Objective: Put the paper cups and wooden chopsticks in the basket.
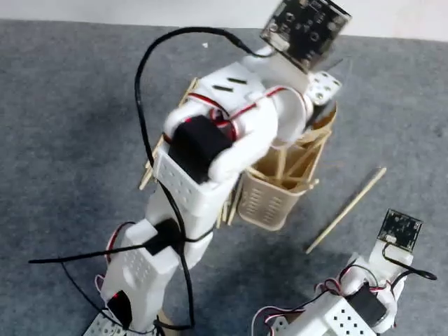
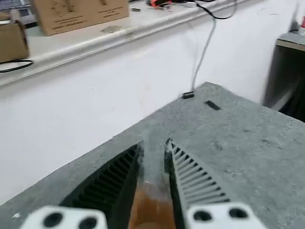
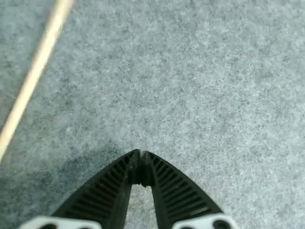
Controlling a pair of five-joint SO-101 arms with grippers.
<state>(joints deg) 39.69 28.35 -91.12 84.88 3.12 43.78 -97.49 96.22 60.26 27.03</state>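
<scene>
the basket (image 1: 269, 203) stands mid-table on the grey mat (image 1: 63, 105), with a bundle of chopsticks (image 1: 294, 164) leaning in it. one loose chopstick (image 1: 346, 208) lies flat just beside it, apart from it. the left gripper (image 2: 153, 145) is above the basket, holding nothing, fingers part open. the right gripper (image 3: 141, 153) hangs near the loose chopstick, fingers pressed together.
</scene>
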